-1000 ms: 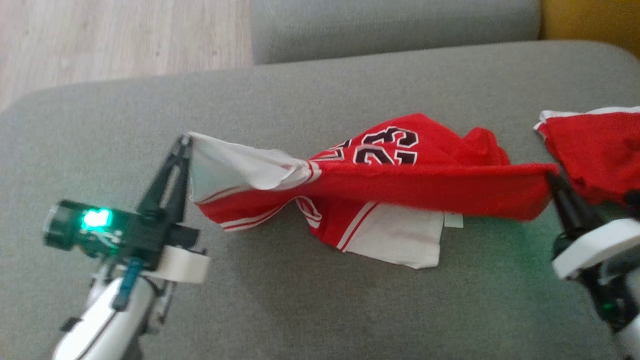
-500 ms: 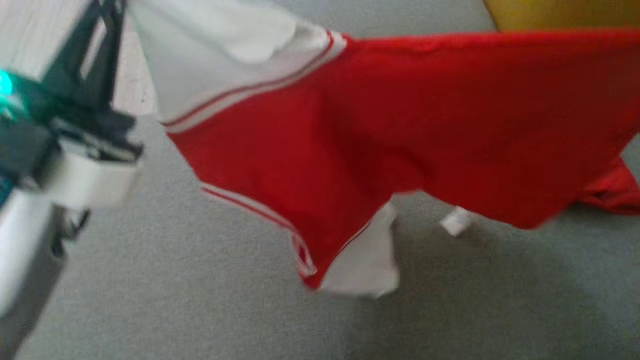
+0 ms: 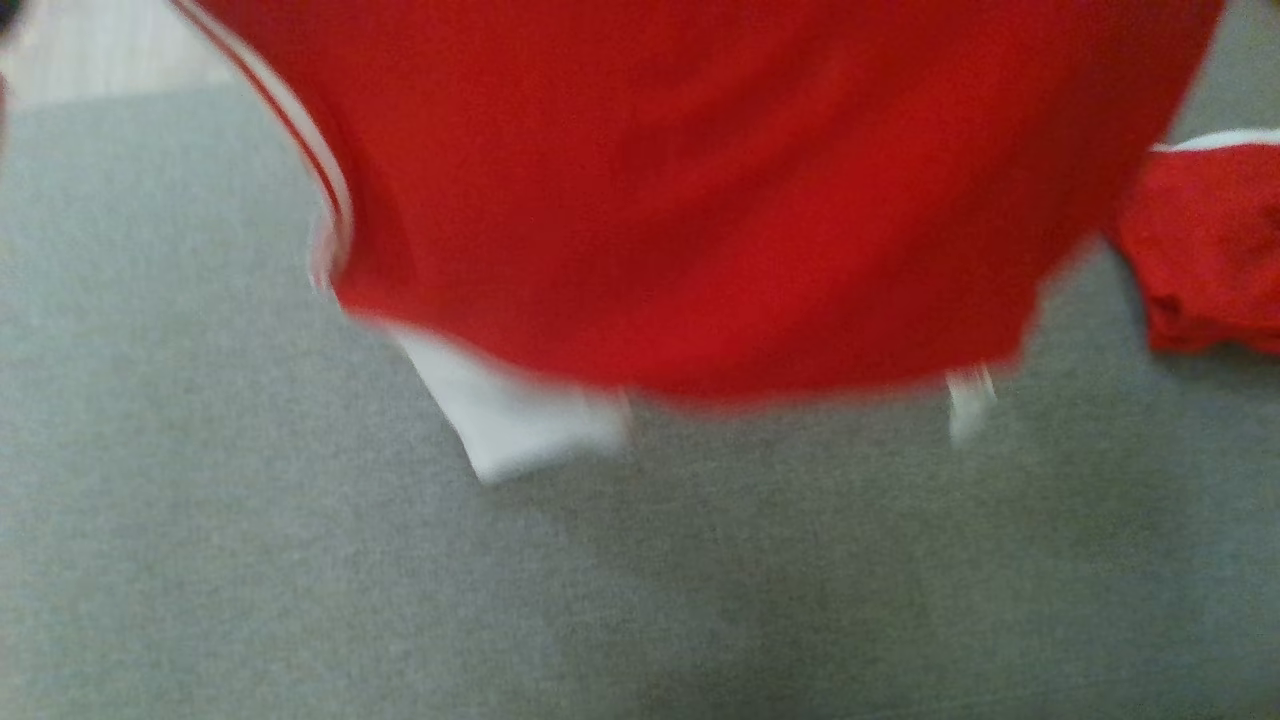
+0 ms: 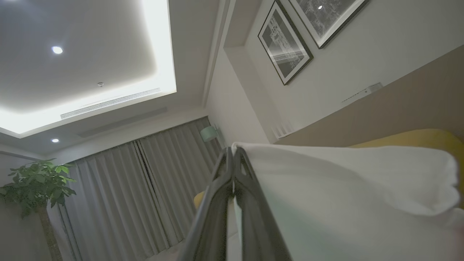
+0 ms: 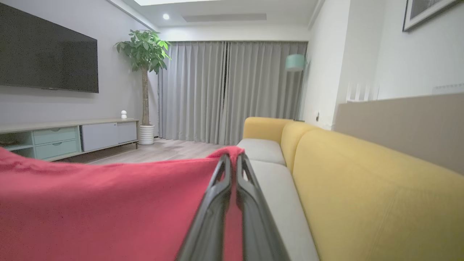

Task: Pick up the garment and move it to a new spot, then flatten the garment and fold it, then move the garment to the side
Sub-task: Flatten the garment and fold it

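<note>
A red garment (image 3: 680,200) with white trim hangs spread above the middle of the grey sofa seat (image 3: 640,600), held at two ends. The left gripper (image 4: 233,152) has its fingers pressed together on a white part of the cloth. The right gripper (image 5: 233,158) pinches a red edge, fingers likewise closed tight. The hem is blurred, with a white flap (image 3: 510,430) dangling lowest. A second red garment (image 3: 1210,250) lies crumpled at the seat's right edge. A yellow backrest (image 5: 362,188) runs alongside.
</note>
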